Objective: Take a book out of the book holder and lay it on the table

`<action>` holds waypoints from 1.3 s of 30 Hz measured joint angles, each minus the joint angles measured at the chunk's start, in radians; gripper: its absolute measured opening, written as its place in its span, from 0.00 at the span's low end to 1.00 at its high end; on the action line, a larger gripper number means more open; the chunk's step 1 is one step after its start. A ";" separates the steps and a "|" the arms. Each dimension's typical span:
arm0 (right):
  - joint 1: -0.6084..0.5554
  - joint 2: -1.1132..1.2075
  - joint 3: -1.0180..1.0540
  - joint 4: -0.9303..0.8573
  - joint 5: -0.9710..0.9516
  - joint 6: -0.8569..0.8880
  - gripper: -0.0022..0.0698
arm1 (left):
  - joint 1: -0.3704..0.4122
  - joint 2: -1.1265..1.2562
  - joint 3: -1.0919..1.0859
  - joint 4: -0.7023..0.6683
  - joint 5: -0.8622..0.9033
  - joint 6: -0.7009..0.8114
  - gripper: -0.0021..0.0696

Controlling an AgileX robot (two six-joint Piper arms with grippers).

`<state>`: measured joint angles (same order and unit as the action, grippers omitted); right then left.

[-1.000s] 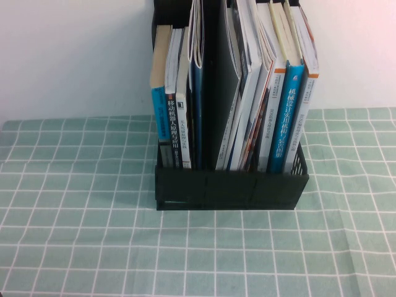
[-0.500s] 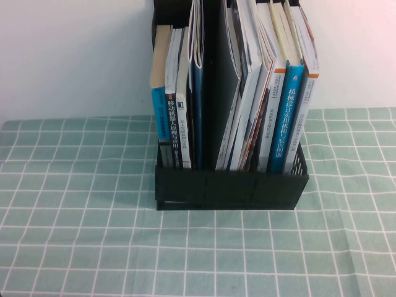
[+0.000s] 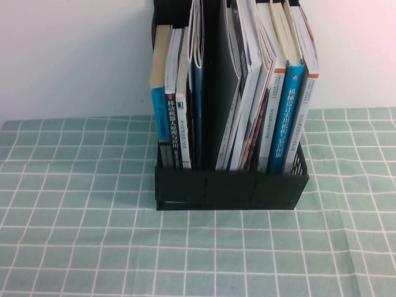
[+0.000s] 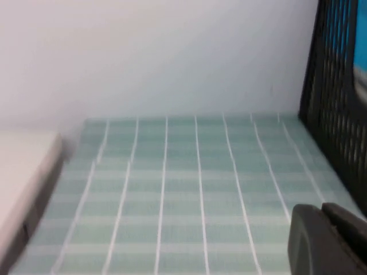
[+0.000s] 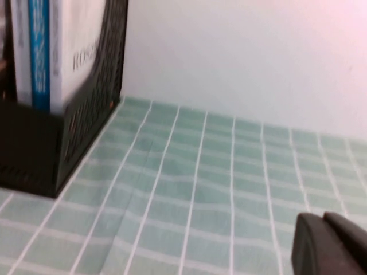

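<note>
The black book holder stands upright at the middle of the table, full of books in both compartments. The white book with orange edge stripes is the rightmost one, next to a blue-spined book. Neither gripper shows in the high view. In the left wrist view my left gripper is shut and empty, well above the cloth beside the holder's mesh side. In the right wrist view my right gripper is shut and empty over the cloth, apart from the holder; the white book's spine shows there.
A white wall rises close behind the holder. Several other books fill the left compartment. A pale ledge borders the cloth in the left wrist view. Green cloth lies on both sides and in front of the holder.
</note>
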<state>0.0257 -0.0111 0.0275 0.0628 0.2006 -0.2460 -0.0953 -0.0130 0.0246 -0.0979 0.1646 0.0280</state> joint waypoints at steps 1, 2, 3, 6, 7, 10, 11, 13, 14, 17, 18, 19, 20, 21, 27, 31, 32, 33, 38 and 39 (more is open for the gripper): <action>0.000 0.000 0.000 -0.002 -0.047 -0.008 0.03 | 0.000 0.000 0.000 0.000 -0.029 0.000 0.03; 0.000 0.000 0.000 -0.002 -0.096 -0.020 0.03 | 0.000 0.000 0.001 0.000 -0.070 0.002 0.03; 0.000 0.000 0.000 -0.004 -0.147 -0.029 0.03 | 0.000 0.000 0.001 0.000 -0.116 0.002 0.03; 0.000 0.000 0.000 -0.005 -0.288 -0.052 0.03 | 0.000 0.000 0.004 0.000 -0.252 0.004 0.03; 0.000 0.000 0.000 -0.005 -0.335 -0.051 0.03 | 0.000 0.000 0.005 0.000 -0.305 0.004 0.03; 0.000 0.000 0.000 -0.005 -0.446 -0.015 0.03 | 0.000 0.000 0.005 0.000 -0.455 -0.001 0.03; 0.000 0.000 0.000 -0.005 -0.476 -0.005 0.03 | 0.000 0.000 0.005 0.000 -0.506 -0.007 0.03; 0.000 0.000 0.000 -0.005 -0.512 0.006 0.03 | 0.000 0.000 0.005 0.000 -0.589 -0.017 0.03; 0.000 0.000 0.000 -0.003 -0.520 0.008 0.03 | 0.000 0.000 0.005 0.000 -0.629 -0.028 0.03; 0.000 0.000 0.000 0.012 -0.522 0.009 0.03 | 0.000 0.000 0.005 -0.002 -0.719 -0.034 0.03; 0.000 0.000 0.000 0.014 -0.523 0.011 0.03 | 0.000 0.000 0.005 -0.002 -0.747 -0.034 0.03; 0.000 0.000 0.000 0.018 -0.525 0.011 0.03 | 0.000 0.000 0.005 -0.004 -0.775 -0.035 0.03; 0.000 0.000 0.000 0.020 -0.530 0.011 0.03 | 0.000 0.000 0.005 -0.004 -0.801 -0.035 0.03; 0.000 0.000 0.000 0.019 -0.532 0.011 0.03 | 0.000 0.000 0.005 -0.006 -0.825 -0.036 0.03; 0.000 0.000 0.000 0.050 -0.540 -0.015 0.03 | 0.000 0.000 0.005 -0.032 -0.884 -0.100 0.03; 0.000 0.000 0.000 0.069 -0.540 -0.073 0.03 | 0.000 0.000 -0.002 -0.084 -0.775 -0.104 0.03; 0.000 0.000 0.000 0.071 -0.540 -0.081 0.03 | 0.000 0.000 -0.020 -0.077 -0.692 -0.102 0.03; 0.000 0.000 0.000 0.071 -0.534 -0.088 0.03 | 0.000 0.000 -0.049 -0.060 -0.595 -0.097 0.03; 0.000 0.000 -0.117 0.075 -0.292 -0.103 0.03 | 0.000 0.005 -0.235 0.002 -0.194 -0.093 0.03; 0.000 0.000 -0.150 0.075 -0.234 -0.103 0.03 | 0.000 0.019 -0.272 0.005 -0.135 -0.093 0.03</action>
<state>0.0257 -0.0111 -0.1221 0.1377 -0.0334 -0.3487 -0.0953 0.0057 -0.2473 -0.0929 0.0295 -0.0651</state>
